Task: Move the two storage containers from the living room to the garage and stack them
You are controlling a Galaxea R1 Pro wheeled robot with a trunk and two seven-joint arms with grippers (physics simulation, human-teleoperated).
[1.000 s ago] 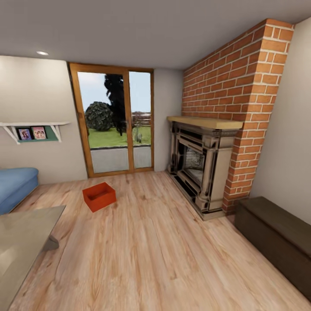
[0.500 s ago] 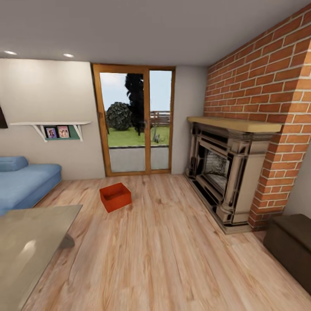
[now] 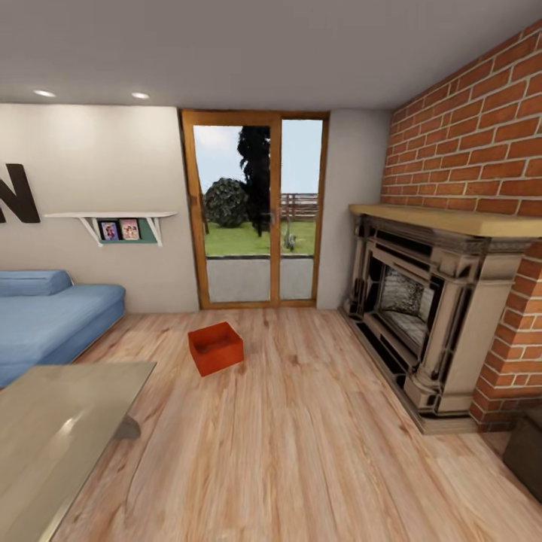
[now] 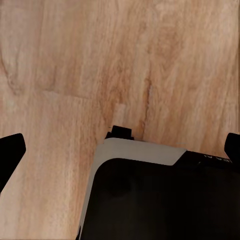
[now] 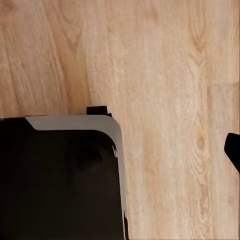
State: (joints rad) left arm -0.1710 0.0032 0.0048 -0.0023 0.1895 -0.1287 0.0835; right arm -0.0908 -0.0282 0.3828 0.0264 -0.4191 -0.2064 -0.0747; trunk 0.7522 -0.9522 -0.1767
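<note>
One red box (image 3: 216,348) sits on the wood floor (image 3: 301,452) of the living room, open side up, in front of the glass door (image 3: 256,211) and well apart from the sofa (image 3: 53,320), the glass table (image 3: 53,436) and the fireplace (image 3: 421,301). A second box is not to be seen from here. Both wrist cameras look down on planks and the robot's dark base; the left gripper (image 4: 120,152) shows its black fingertips at opposite edges of its picture, so its fingers stand wide apart and empty, while of the right gripper (image 5: 233,150) one tip alone shows, so I cannot tell its state. The main risk is the approach: driving straight in could clip the table corner with the base, or nudge the light box along the smooth floor. A thin wall may also slip from a shallow pinch.
</note>
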